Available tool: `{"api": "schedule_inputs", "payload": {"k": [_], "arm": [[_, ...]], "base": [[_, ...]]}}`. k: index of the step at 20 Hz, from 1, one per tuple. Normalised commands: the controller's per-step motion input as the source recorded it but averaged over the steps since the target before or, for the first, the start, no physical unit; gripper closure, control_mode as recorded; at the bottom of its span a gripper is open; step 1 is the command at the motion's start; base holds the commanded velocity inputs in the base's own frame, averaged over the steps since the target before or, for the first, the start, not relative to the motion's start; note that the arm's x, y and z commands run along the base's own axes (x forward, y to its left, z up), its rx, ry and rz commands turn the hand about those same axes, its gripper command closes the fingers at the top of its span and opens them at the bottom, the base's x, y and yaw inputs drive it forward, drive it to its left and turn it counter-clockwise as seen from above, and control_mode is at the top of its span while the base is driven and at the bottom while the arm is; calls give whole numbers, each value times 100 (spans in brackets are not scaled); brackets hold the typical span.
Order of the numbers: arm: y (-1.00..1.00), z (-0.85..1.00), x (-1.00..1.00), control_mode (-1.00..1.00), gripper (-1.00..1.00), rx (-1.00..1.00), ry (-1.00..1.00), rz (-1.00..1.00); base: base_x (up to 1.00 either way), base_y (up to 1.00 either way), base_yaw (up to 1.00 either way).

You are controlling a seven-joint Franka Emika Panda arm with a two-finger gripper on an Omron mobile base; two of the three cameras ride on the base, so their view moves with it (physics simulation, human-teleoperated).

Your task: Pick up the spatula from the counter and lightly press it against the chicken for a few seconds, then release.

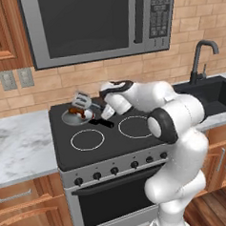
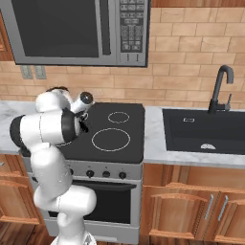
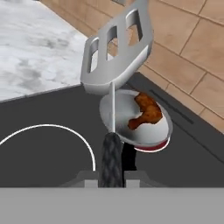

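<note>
My gripper (image 3: pixel 110 177) is shut on the dark handle of the spatula (image 3: pixel 113 159). Its slotted grey blade (image 3: pixel 118 52) is raised and tilted up, hanging over the far-left side of the pan. The brown chicken piece (image 3: pixel 146 111) lies in the small pan (image 3: pixel 151 138) on the back left burner, and the blade stands apart from it. In the left base view the spatula blade (image 1: pixel 81 100) hovers just above the chicken (image 1: pixel 75 110) and pan (image 1: pixel 73 119), with my gripper (image 1: pixel 104 107) to their right.
The pan's black handle (image 1: pixel 102 123) points toward the stove middle. The black stovetop (image 1: pixel 136 142) has ringed burners. Marble counter (image 1: pixel 21 145) lies left, a brick wall behind, the microwave (image 1: pixel 94 20) overhead, and a sink (image 2: pixel 206 131) with faucet right.
</note>
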Motion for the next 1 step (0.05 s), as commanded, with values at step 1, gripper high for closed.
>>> {"api": "schedule_inputs", "payload": {"k": [1], "arm": [[-13,27,-69,-100,100,0,-11,0]], "base": [[0,0,0]]}}
